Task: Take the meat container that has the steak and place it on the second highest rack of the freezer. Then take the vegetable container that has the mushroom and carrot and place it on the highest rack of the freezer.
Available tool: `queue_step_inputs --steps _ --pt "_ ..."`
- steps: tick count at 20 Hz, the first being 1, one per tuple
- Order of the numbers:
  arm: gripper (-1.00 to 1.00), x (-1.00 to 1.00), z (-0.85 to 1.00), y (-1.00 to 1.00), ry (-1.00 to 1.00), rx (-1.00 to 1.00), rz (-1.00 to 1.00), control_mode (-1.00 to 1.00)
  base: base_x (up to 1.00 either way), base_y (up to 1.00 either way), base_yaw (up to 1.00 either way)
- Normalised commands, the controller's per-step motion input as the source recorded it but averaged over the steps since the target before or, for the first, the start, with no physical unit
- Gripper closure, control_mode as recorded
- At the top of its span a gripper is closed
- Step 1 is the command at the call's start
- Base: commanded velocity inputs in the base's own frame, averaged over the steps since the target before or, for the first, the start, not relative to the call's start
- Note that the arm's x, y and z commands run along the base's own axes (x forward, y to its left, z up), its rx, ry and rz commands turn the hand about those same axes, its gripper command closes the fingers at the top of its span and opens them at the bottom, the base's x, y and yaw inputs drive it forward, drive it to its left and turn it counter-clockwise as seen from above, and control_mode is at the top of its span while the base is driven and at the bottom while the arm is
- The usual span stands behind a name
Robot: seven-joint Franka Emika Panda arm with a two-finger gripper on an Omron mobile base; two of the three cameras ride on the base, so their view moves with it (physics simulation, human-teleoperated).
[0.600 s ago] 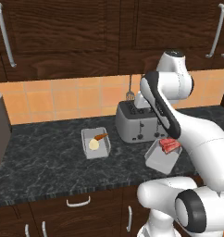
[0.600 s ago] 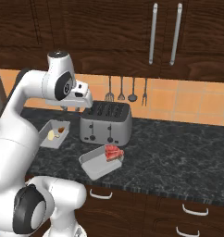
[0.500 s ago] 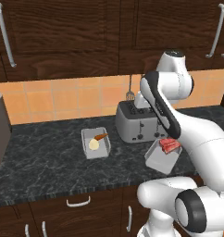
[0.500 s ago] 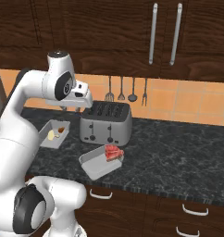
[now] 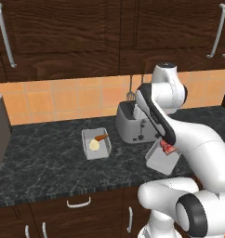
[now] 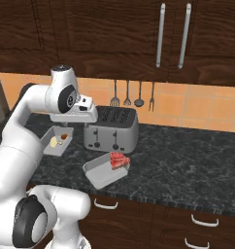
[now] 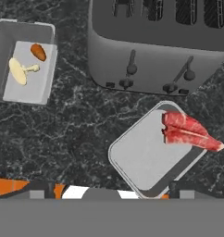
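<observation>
The meat container [image 7: 141, 157] is a light-grey tray lying askew on the dark counter in front of the toaster, with the red steak [image 7: 188, 132] at one end. It also shows near the counter's front edge [image 6: 101, 172] [image 5: 160, 160]. The vegetable container [image 7: 33, 85] [image 5: 89, 139] [image 6: 51, 146] lies to the left of the toaster and holds the pale mushroom [image 7: 19, 71] and the orange carrot [image 7: 38, 52]. My gripper [image 7: 111, 190] hangs well above the counter, over the meat container's near side. It is open, with nothing between its fingers.
A grey four-slot toaster [image 7: 155, 51] [image 6: 112, 129] stands at the back between the two trays. Kitchen utensils [image 6: 131, 95] hang on the tiled wall behind it. A grey box-like object [image 5: 0, 130] stands at the counter's far left. Dark cabinets hang overhead.
</observation>
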Motion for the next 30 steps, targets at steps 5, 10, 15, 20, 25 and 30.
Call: queue_step_inputs --steps 5,10,15,20,25,30 --pt "-1.00 -0.16 -0.64 0.00 0.19 -0.06 0.00 -1.00 0.00 0.00 0.00" --pt "-1.00 -0.21 -0.88 0.00 0.03 0.00 0.05 -1.00 0.00 0.00 0.00" --pt "-1.00 0.00 -0.72 0.00 0.02 0.00 0.09 -1.00 0.00 0.00 0.00" --pt "-1.00 0.05 -0.70 -0.05 0.05 0.00 0.04 -1.00 0.00 0.00 0.00" --pt "-1.00 0.04 -0.35 -0.06 0.00 0.00 0.02 -1.00 0.00 0.00 0.00" --pt "-1.00 0.29 -0.31 -0.29 0.00 0.01 0.00 -1.00 0.00 0.00 0.00"
